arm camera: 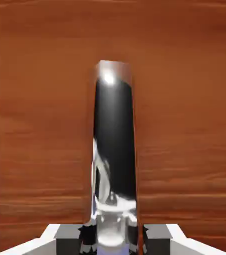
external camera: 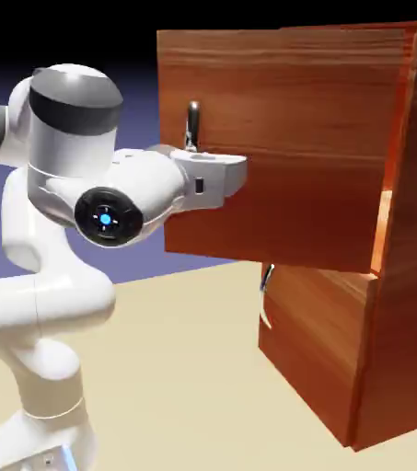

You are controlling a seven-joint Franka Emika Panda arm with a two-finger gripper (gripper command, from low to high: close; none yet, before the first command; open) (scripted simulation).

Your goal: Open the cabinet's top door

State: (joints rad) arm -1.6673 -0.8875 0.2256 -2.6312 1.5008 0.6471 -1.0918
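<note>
The claw (arm camera: 112, 238) is clamped on the handle (arm camera: 113, 149) of the top door (external camera: 285, 138), at the cabinet's (external camera: 405, 276) ten o'clock corner, panel swung ajar. A straight pull could slip off the slick bar.

A pale beige table (external camera: 193, 340) stretches out under me, smooth and bare of pattern. My white base (external camera: 41, 432) stands on it at the exterior view's lower left. The cabinet (external camera: 341, 368), a tall reddish-brown wood-grain box, stands on the table at the right, its lower front corner close to the near edge. The stretch of tabletop between my base and the cabinet shows plain beige. Beyond the table's far edge is a blue-violet backdrop.
</note>
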